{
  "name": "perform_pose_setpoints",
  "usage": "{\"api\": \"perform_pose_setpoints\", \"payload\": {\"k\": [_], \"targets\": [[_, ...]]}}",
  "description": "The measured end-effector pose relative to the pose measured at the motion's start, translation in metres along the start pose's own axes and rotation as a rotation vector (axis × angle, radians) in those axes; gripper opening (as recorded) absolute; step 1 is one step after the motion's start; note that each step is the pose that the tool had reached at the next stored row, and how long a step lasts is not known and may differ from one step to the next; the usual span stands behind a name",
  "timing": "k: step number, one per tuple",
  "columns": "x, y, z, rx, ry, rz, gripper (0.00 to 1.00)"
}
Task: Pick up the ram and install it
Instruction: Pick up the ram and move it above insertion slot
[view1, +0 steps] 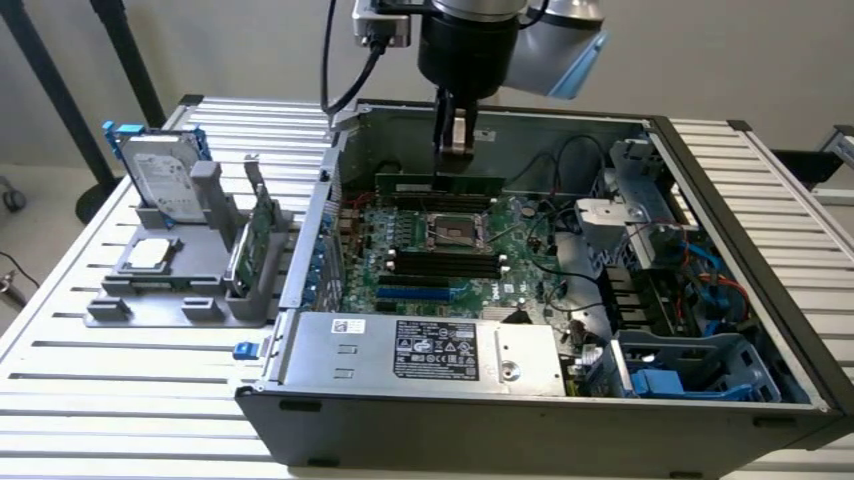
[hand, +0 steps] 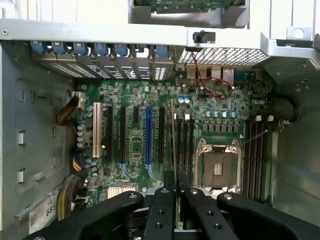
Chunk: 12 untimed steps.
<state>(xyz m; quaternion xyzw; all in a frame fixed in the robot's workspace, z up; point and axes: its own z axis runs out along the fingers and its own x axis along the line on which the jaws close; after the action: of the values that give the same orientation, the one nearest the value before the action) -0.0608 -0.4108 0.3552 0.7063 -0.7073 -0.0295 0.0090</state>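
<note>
While the one arm reaches down into the open computer case (view1: 534, 420) on the slatted bench (view1: 120, 380), its end effector (view1: 454, 160) is clenched on the ram (view1: 407, 185), two fingers pinching the stick near the middle of its upper edge. That single ram hangs level and on edge above the far part of the motherboard (view1: 387, 290), on the side of the one CPU socket (view1: 451, 228) away from the one labelled power supply (view1: 427, 350); its lower edge is clear of the slots. From the wrist view, the end effector (hand: 174, 187) holds the ram (hand: 173, 140) edge-on as a thin line running along the black slots just beside the CPU socket (hand: 218, 167), with one white slot (hand: 100, 129) and one blue slot (hand: 148, 135) standing farther off among black ones. Outside the case, at the exterior view's left, one grey fixture (view1: 160, 290) carries one hard drive (view1: 163, 175) and one green expansion card (view1: 254, 245), both upright.
</note>
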Motion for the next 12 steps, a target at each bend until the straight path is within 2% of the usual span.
{"api": "perform_pose_setpoints", "payload": {"k": [3,5,7,12], "targets": [[-0.010,-0.0033,0.0026,0.0000,0.0157,0.001,0.14],[-0.017,-0.0052,0.0050,0.0001,0.0215,0.001,0.14],[-0.021,-0.0071,0.0083,0.0000,0.0237,0.002,0.14],[-0.025,-0.0132,0.0171,0.0004,0.0232,0.013,0.14]]}}
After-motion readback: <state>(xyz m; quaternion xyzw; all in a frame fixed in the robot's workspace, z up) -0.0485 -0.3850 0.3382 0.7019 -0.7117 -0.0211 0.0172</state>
